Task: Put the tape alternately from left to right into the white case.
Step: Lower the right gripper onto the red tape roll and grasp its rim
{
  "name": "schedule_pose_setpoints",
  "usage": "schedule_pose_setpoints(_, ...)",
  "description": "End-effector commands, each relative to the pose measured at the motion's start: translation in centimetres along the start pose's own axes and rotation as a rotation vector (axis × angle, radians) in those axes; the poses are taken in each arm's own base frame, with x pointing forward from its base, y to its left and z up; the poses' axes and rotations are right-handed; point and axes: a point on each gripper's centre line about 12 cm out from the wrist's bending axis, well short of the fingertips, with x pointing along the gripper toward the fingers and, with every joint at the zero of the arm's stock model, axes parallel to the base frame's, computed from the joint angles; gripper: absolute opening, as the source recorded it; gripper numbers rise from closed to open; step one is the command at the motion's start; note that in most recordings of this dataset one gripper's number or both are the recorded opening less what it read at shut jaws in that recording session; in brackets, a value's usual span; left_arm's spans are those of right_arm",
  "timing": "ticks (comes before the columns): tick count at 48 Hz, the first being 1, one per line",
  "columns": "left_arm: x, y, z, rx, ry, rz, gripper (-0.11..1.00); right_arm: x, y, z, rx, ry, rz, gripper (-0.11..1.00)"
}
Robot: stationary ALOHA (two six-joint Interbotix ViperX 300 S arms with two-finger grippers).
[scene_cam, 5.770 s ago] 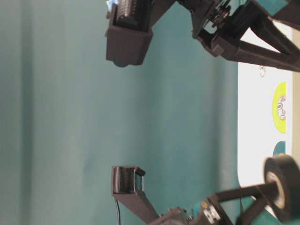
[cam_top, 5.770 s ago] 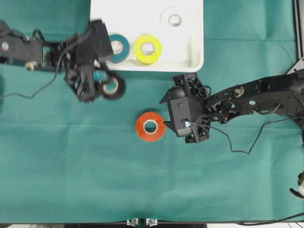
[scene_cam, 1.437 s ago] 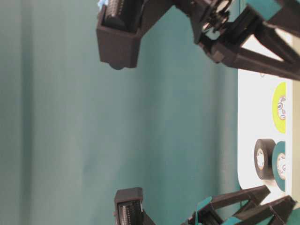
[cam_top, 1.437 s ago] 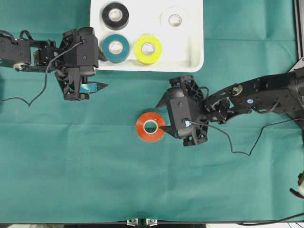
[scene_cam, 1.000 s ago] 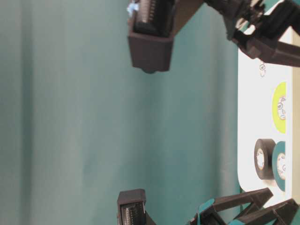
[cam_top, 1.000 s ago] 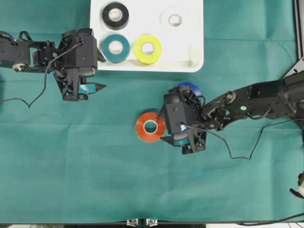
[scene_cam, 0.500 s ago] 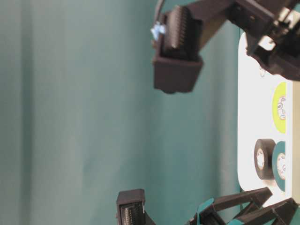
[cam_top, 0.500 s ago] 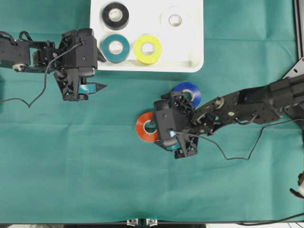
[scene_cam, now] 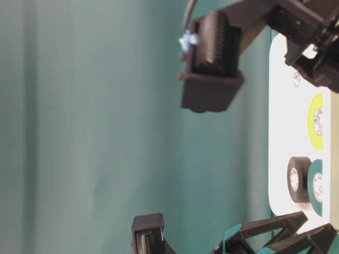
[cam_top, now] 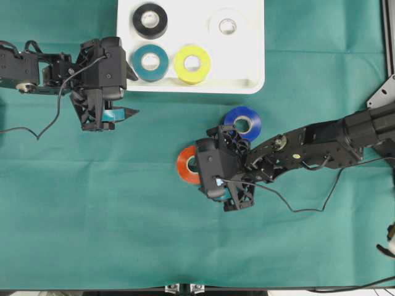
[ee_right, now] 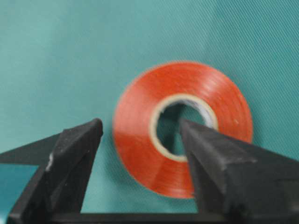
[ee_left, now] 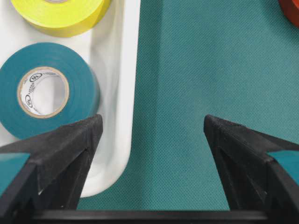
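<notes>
A green cloth [cam_top: 92, 216] is covering the whole table. The white case [cam_top: 247, 68] is holding black, teal, yellow and white rolls. The right gripper [ee_right: 140, 135], jaws open, is straddling the red-orange roll [ee_right: 182, 126]; the left gripper [ee_left: 149, 140] is standing open, empty.

On the pale core of the teal roll [ee_left: 44, 91], in your left wrist view, you find a ring of small printed marks with what looks like a "UL" emblem; the lettering around it is too small for you to read. Similar marks on the yellow, black and white rolls stay illegible. No other text shows.
</notes>
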Motion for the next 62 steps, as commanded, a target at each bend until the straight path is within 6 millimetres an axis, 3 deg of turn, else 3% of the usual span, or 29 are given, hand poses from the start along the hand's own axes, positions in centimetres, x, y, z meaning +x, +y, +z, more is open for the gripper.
schedule_pose_setpoints(1, -0.6, 0.0, 1.3, -0.001, -0.046, 0.002, 0.65, -0.2, -0.1, 0.7, 0.014, -0.006, -0.024, 0.73)
schedule_pose_setpoints(28, -0.6, 0.0, 1.3, 0.0, -0.046, 0.001, 0.65, -0.1, -0.1, 1.7, 0.017, -0.017, -0.043, 0.72)
schedule_pose_setpoints(32, -0.5, 0.0, 1.2, 0.0, -0.043, 0.001, 0.65, -0.1, -0.1, 1.9, 0.009, -0.025, -0.038, 0.63)
schedule_pose_setpoints(39, -0.6, -0.1, 1.1, 0.001, -0.043, -0.001, 0.65, -0.2, 0.0, 2.1, -0.001, -0.031, -0.038, 0.27)
schedule_pose_setpoints(48, -0.6, -0.3, 1.2, 0.004, -0.045, -0.004, 0.65, -0.6, 0.0, 2.5, -0.002, -0.044, -0.036, 0.26)
schedule_pose_setpoints(62, -0.6, -0.7, 1.2, 0.014, -0.045, -0.014, 0.65, -2.9, 0.2, 3.6, 0.002, -0.097, -0.024, 0.26)
